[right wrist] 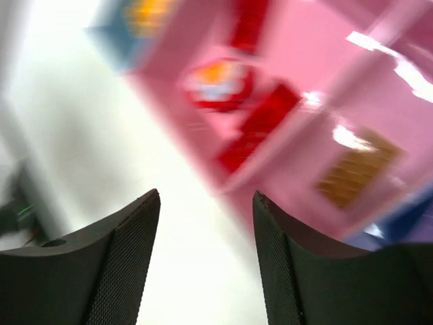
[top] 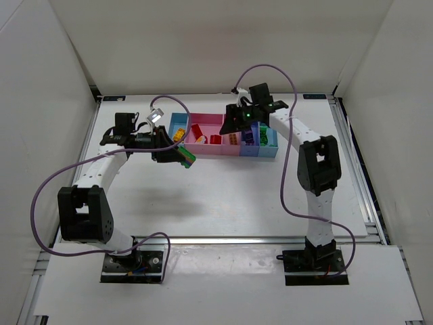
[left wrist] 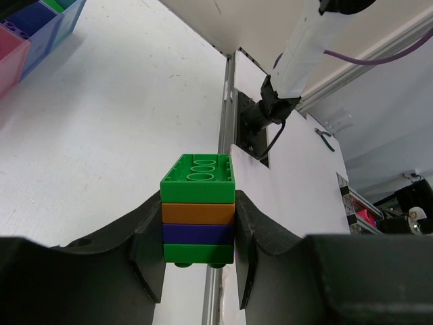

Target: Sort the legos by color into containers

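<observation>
My left fingers [left wrist: 145,250] are clamped on one lego stack [left wrist: 198,217] of four layers: green, orange, purple, green. It sits just off the left end of the containers [top: 210,150], one row of five bins. My right fingers [right wrist: 128,257] stand apart and empty over the wide pink bin [right wrist: 304,40]. The red legos [right wrist: 260,128] there are blurred in my right wrist view.

Counting up: 2 pincers, 5 containers [top: 216,152], 4 held legos [left wrist: 199,213].
Between the left pincer's [left wrist: 199,271] fingers, 4 legos are sitting as 1 stack: 2 green, 1 orange, 1 purple. Under the right pincer [top: 235,122], 5 joined containers are lying in 1 row.
</observation>
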You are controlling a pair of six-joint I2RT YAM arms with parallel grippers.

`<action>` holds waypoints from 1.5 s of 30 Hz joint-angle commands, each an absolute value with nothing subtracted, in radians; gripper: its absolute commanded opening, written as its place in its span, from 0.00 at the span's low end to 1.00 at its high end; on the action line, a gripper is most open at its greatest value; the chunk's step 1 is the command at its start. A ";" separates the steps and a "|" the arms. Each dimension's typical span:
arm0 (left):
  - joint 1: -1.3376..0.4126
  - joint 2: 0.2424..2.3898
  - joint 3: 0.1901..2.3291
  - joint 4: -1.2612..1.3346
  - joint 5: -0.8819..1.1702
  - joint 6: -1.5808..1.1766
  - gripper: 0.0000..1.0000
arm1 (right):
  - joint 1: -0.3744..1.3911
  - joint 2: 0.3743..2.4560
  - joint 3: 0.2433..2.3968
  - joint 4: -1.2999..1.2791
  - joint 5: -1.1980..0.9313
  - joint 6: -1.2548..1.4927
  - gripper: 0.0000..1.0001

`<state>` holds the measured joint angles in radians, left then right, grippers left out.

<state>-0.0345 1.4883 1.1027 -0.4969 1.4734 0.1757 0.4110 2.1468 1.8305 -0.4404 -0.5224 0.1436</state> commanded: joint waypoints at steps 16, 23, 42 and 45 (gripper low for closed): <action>-0.064 1.480 1.167 -0.502 1.580 0.213 0.19 | 0.462 2.006 1.848 -0.385 -1.480 0.049 0.62; -0.092 1.522 1.232 -0.502 1.565 0.225 0.19 | 0.535 2.042 1.888 -0.416 -1.453 0.011 0.65; -0.137 1.558 1.272 -0.502 1.539 0.241 0.19 | 0.597 2.085 1.933 -0.382 -1.384 0.069 0.70; -0.138 1.559 1.273 -0.502 1.532 0.244 0.19 | 0.611 2.085 1.933 -0.388 -1.364 0.078 0.71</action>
